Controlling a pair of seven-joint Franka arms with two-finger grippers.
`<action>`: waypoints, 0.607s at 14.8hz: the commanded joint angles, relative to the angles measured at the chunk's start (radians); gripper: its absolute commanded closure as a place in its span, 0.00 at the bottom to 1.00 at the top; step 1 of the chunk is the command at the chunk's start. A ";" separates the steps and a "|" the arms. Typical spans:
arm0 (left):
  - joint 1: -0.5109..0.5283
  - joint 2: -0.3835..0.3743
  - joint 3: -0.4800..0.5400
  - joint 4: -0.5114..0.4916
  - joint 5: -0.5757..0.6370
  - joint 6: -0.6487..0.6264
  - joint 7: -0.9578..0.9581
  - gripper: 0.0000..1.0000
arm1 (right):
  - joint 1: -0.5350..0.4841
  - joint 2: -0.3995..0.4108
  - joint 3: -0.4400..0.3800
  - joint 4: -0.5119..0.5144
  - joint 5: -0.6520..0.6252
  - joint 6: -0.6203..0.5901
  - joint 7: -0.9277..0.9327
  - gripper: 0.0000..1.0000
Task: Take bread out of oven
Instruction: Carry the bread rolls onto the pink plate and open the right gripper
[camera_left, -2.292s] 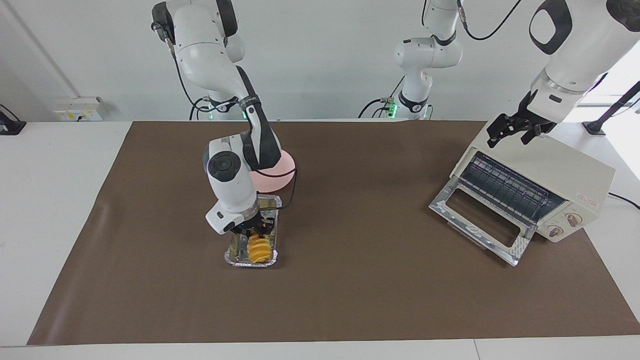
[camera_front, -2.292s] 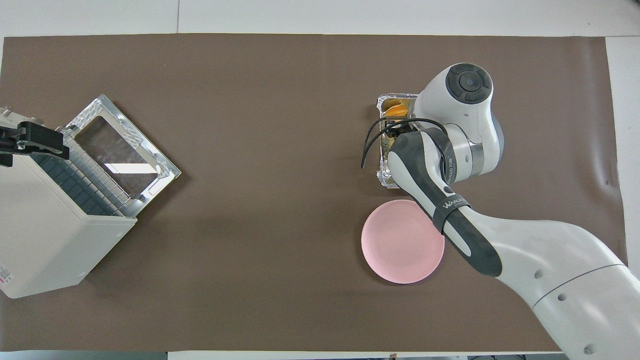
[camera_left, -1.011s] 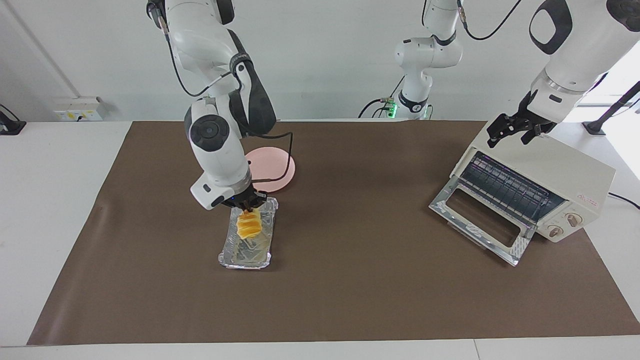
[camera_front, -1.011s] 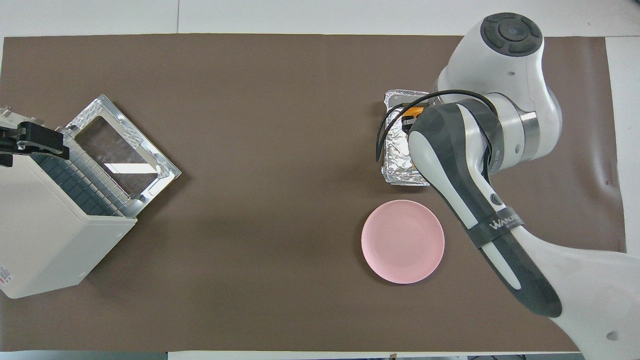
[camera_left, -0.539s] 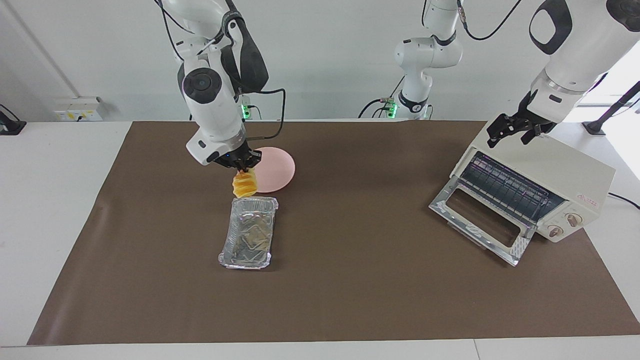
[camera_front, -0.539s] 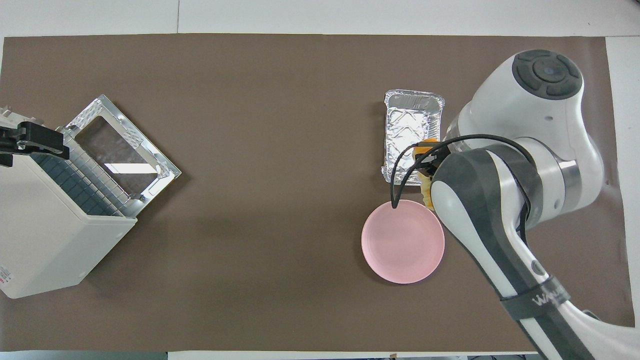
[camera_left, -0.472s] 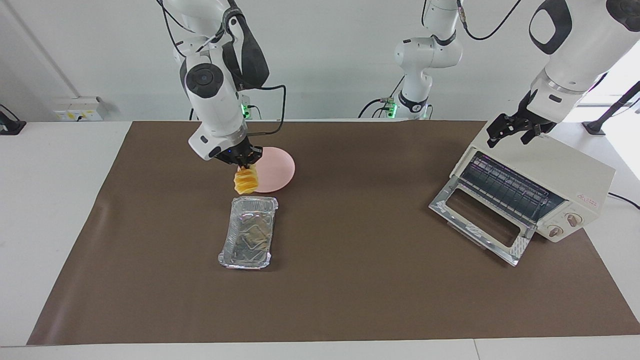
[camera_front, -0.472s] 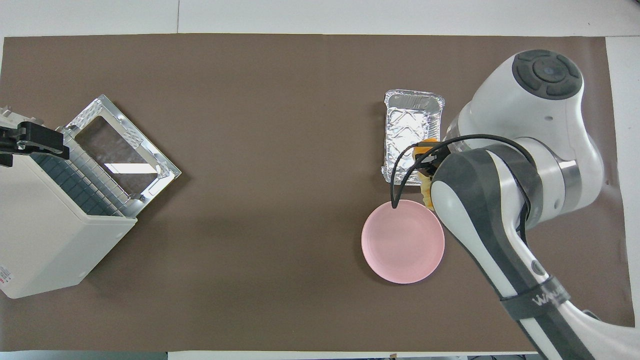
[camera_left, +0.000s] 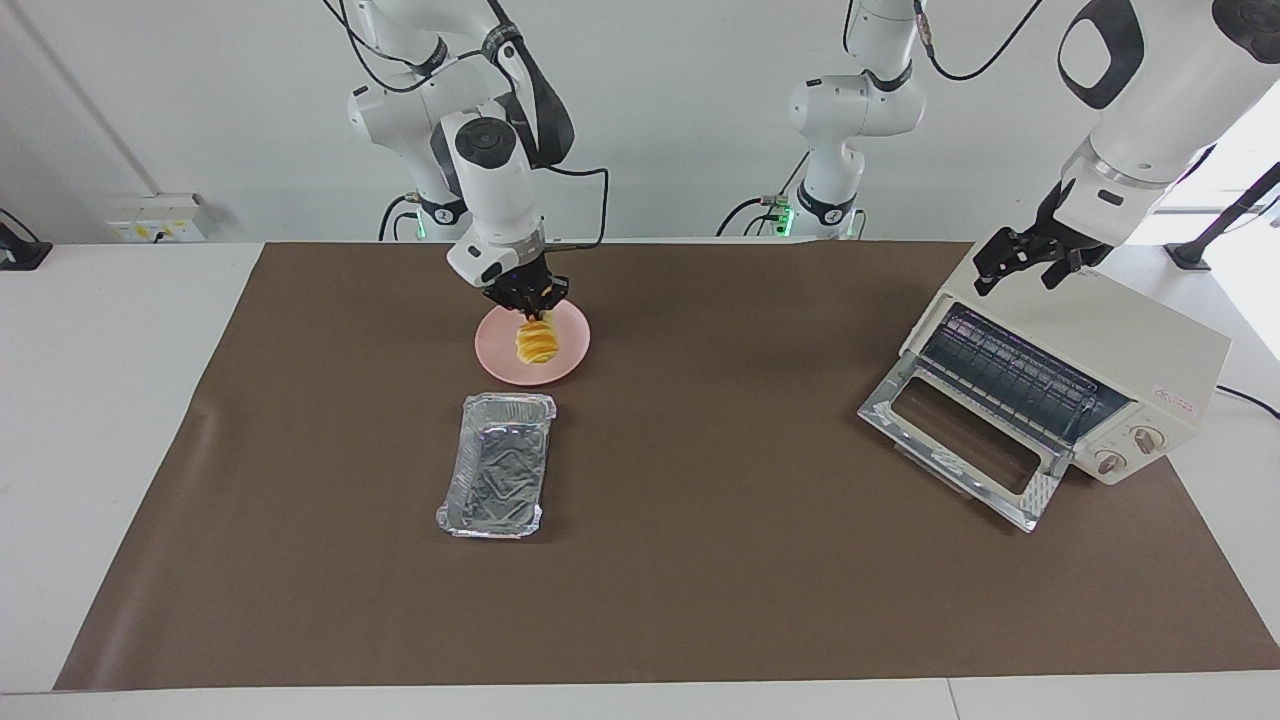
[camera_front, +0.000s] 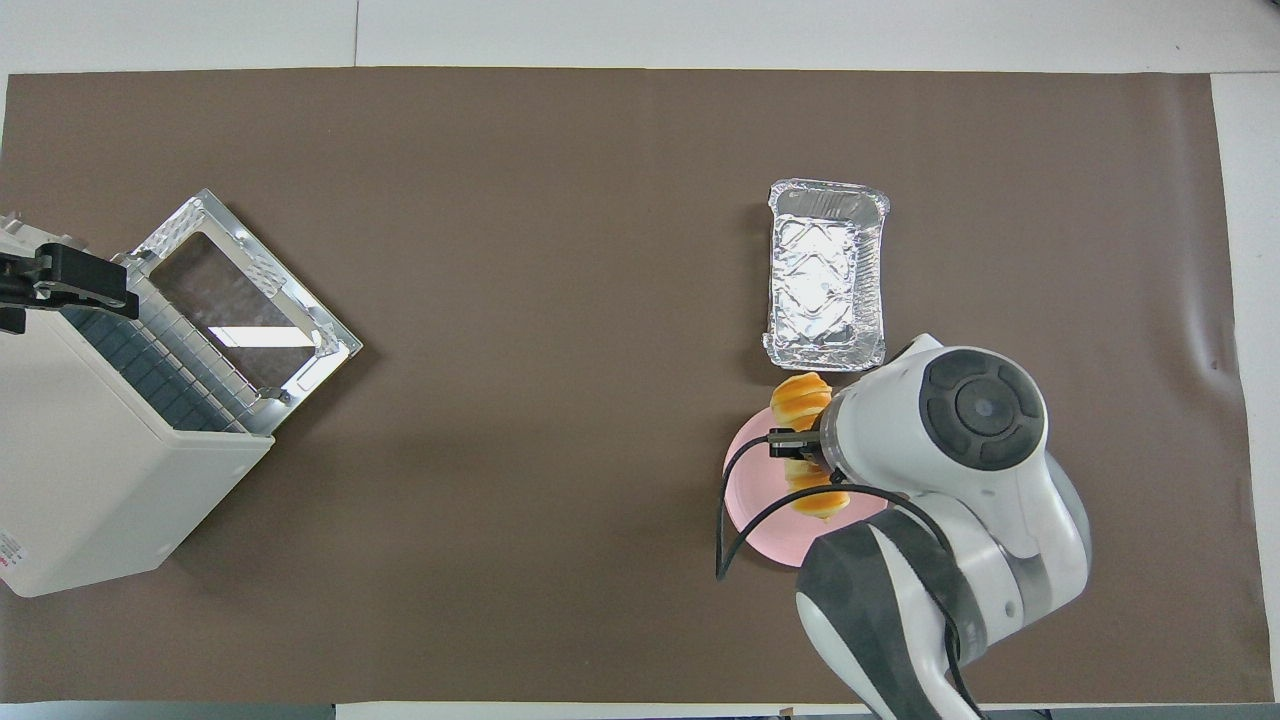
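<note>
The bread (camera_left: 537, 343) lies level in my right gripper (camera_left: 532, 310), which is shut across its middle, over the pink plate (camera_left: 500, 358). I cannot tell whether it touches the plate. In the overhead view the bread (camera_front: 800, 395) shows on both sides of the right gripper (camera_front: 795, 447) above the plate (camera_front: 750, 500). The cream oven (camera_left: 1130, 340) stands at the left arm's end of the table with its glass door (camera_left: 960, 440) dropped open and its rack bare. My left gripper (camera_left: 1018, 272) waits, open, over the oven's top edge; it also shows in the overhead view (camera_front: 60, 280).
A silver foil tray (camera_left: 497, 463) lies with nothing in it, just farther from the robots than the plate; it also shows in the overhead view (camera_front: 825, 275). A brown mat (camera_left: 700, 560) covers the table. The oven (camera_front: 90, 470) door (camera_front: 245, 300) juts onto the mat.
My right gripper lifted the bread out of the foil tray and carried it toward the robots, to over the pink plate. The left arm has not moved.
</note>
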 joint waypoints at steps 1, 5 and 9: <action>0.004 -0.018 -0.003 -0.020 0.008 0.005 0.000 0.00 | 0.021 -0.038 -0.003 -0.122 0.010 0.124 0.015 1.00; 0.004 -0.018 -0.003 -0.020 0.008 0.005 0.000 0.00 | 0.034 -0.012 -0.003 -0.151 0.010 0.181 0.018 1.00; 0.004 -0.018 -0.003 -0.020 0.008 0.005 0.000 0.00 | 0.035 -0.009 -0.003 -0.149 0.010 0.185 0.018 0.40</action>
